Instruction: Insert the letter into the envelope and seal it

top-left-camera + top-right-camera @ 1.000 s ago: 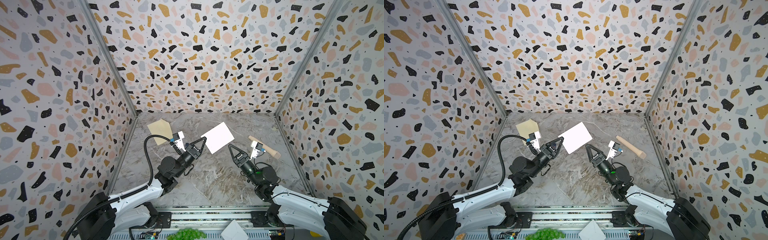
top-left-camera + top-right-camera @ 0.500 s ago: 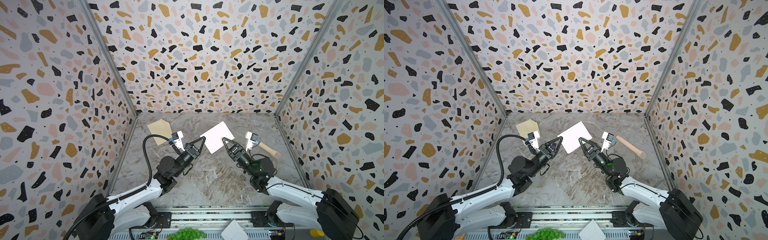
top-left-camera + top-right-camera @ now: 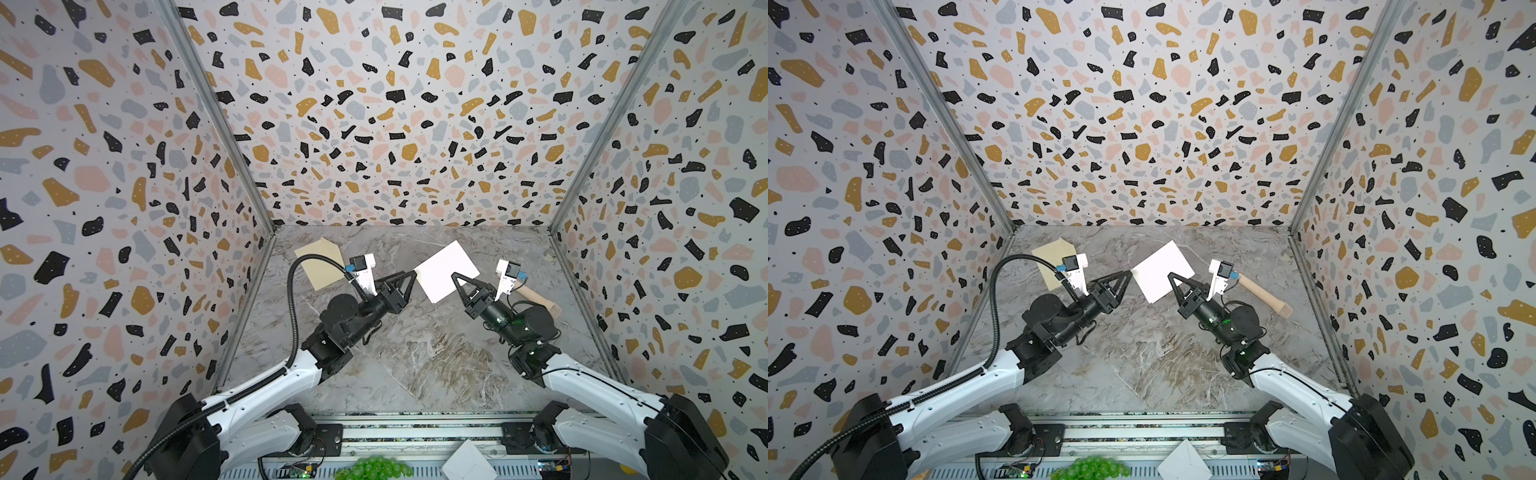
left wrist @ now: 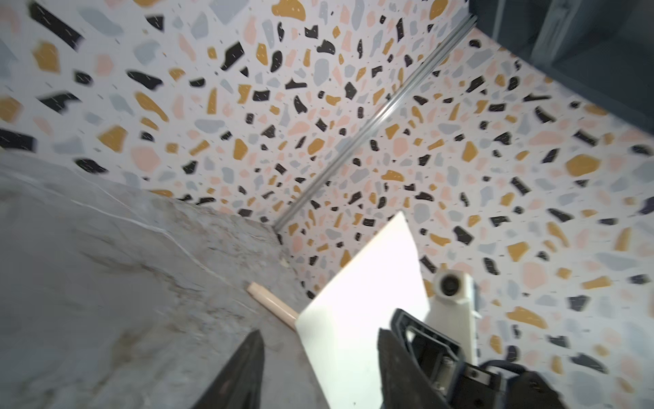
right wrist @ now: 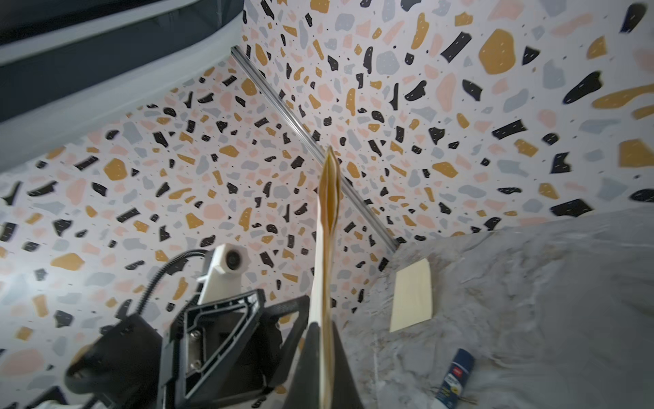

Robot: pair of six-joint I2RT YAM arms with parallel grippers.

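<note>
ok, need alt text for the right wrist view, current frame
The right gripper is shut on the envelope, seen edge-on with tan layers showing between its white faces. The left gripper is open close beside the envelope. Beyond them, the letter lies flat on the marble table, with a glue stick lying apart from it.

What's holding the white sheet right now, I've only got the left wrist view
Observer: The right gripper is shut on an edge of the envelope.
Operator: Where's the letter?
Observer: The letter lies flat at the back left of the table, untouched.
Operator: Anything to seal it with?
Observer: A blue glue stick rests on the table, apart from the letter, seen only in the right wrist view.
</note>
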